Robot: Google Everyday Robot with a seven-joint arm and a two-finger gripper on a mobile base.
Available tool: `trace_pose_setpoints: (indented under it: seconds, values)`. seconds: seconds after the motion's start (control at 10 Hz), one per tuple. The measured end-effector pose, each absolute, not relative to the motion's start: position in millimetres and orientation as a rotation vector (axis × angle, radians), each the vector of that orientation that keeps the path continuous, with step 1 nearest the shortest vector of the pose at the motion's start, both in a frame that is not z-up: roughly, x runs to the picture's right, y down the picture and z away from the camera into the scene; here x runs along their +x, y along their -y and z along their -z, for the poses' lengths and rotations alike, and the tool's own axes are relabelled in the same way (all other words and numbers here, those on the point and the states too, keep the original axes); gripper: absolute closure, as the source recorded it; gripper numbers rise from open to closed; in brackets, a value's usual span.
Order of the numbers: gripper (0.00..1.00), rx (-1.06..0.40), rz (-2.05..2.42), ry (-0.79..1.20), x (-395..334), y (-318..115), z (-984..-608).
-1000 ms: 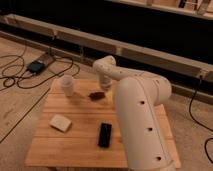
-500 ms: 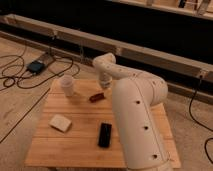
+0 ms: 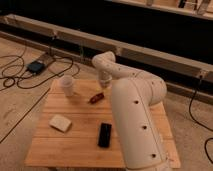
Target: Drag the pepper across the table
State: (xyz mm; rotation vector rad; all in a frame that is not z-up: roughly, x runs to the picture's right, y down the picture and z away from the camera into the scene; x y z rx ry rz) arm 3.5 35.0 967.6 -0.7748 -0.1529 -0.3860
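Observation:
The pepper (image 3: 96, 97) is a small dark red, glossy piece lying on the light wooden slatted table (image 3: 75, 147), just behind its middle. My gripper (image 3: 104, 84) hangs from the white arm (image 3: 135, 115) and points down at the table's far side, just behind and right of the pepper. It is very close to the pepper's right end; I cannot tell whether they touch.
A white cup (image 3: 66, 85) stands at the back left of the table. A pale yellow wedge (image 3: 60, 122) lies front left. A black phone (image 3: 105, 135) lies front middle, beside the arm. Cables and a dark box (image 3: 36, 66) lie on the floor to the left.
The arm's thick body has shifted a little to the left. The pepper has slid slightly toward the front of the table and now lies more slanted.

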Motion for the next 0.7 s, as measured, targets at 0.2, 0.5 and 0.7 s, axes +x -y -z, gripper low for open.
trace_pose_setpoints:
  seconds: [0.2,0.5,0.7]
  values:
    - [0.89,-0.785,0.394,0.132,5,-34,-973]
    - [0.89,-0.787,0.388,0.087,14,-23,-985]
    - [0.89,-0.78,0.386,0.06,18,-10,-993]
